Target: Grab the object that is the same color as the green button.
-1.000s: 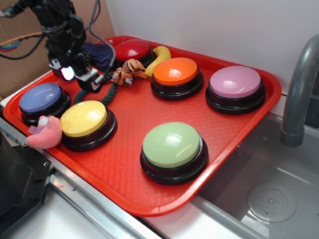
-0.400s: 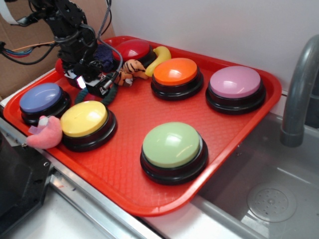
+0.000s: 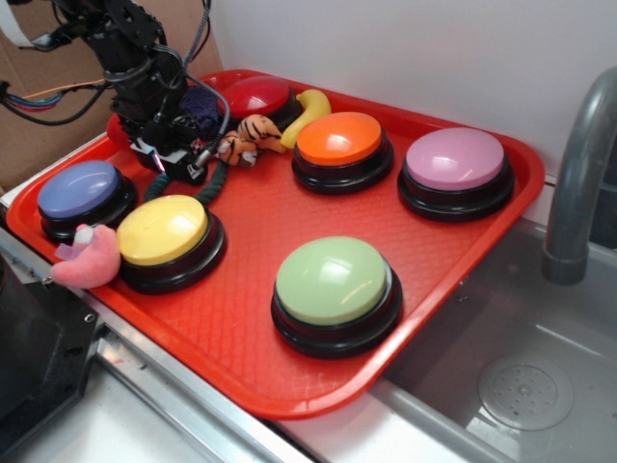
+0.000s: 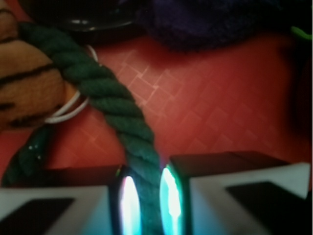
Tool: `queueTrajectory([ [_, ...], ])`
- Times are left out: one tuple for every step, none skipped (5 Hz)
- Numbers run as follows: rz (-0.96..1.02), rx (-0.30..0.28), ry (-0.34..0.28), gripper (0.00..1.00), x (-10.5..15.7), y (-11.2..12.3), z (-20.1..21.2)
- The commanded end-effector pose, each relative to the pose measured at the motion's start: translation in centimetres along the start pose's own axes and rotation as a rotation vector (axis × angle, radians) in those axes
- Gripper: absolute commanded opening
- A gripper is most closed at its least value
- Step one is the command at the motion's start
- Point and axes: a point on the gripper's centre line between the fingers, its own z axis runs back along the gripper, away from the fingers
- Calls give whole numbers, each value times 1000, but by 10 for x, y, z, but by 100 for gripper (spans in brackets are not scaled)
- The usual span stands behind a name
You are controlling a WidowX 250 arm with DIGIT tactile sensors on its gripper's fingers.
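A red plastic tray [image 3: 251, 241] with a raised rim is seen on a metal counter beside a sink [image 3: 501, 386]. Six dome buttons are set on it: green button [image 3: 335, 294] nearest the front, yellow button [image 3: 166, 239] and blue button [image 3: 82, 196] at the left, orange button [image 3: 342, 149] and pink button [image 3: 455, 172] behind, red button [image 3: 255, 96] at the back. A green rope [image 3: 214, 179] with a tiger toy [image 3: 249, 138], a banana toy [image 3: 307, 113], a purple knitted thing [image 3: 200, 108] and a pink plush [image 3: 89, 258] are also laid on the tray.
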Motion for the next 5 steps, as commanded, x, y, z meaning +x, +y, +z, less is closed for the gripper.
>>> queueTrajectory([
  [44,90,11,0,-1,-7,57],
  [-44,78,34,0,-1,-33,107],
  [-141,-25,30,0,7,-63,139],
  [-220,-46,47,0,10,-97,145],
  [-237,-56,57,0,9,-108,135],
])
